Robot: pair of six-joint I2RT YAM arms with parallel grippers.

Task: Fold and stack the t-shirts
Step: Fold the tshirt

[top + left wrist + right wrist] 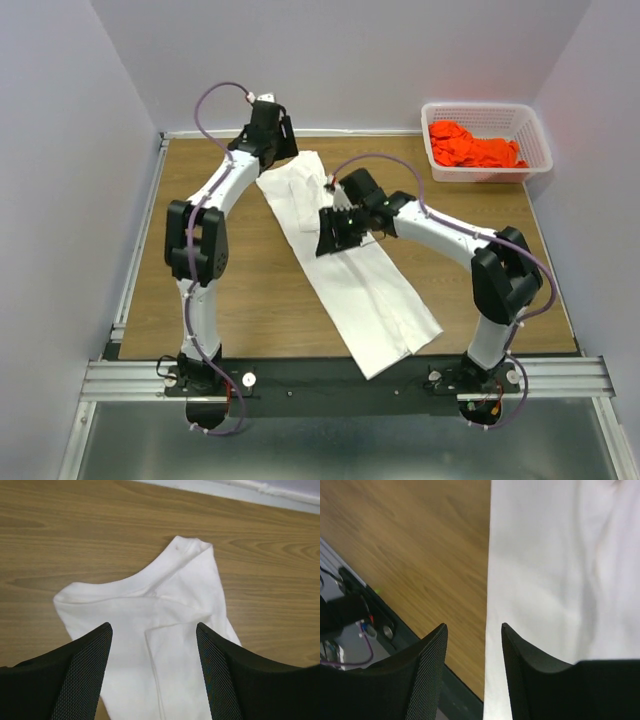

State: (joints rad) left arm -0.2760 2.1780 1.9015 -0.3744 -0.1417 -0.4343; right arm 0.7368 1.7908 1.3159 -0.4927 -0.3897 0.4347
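The white t-shirt [370,290] lies as a long folded strip, running diagonally from the far middle of the table to its near edge. My left gripper [278,145] hovers open over the collar end of the shirt [170,605], holding nothing; in its wrist view the gripper [154,626] has its jaws wide apart. My right gripper [333,235] is open over the strip's middle. In its wrist view the gripper [474,626] straddles the shirt's straight edge [555,565]. The orange-red t-shirt [475,148] lies crumpled in the basket.
The white lattice basket [487,108] stands at the far right corner. The wooden table [250,290] is bare left of the shirt. A metal rail [340,375] with the arm bases runs along the near edge, also seen in the right wrist view [355,615].
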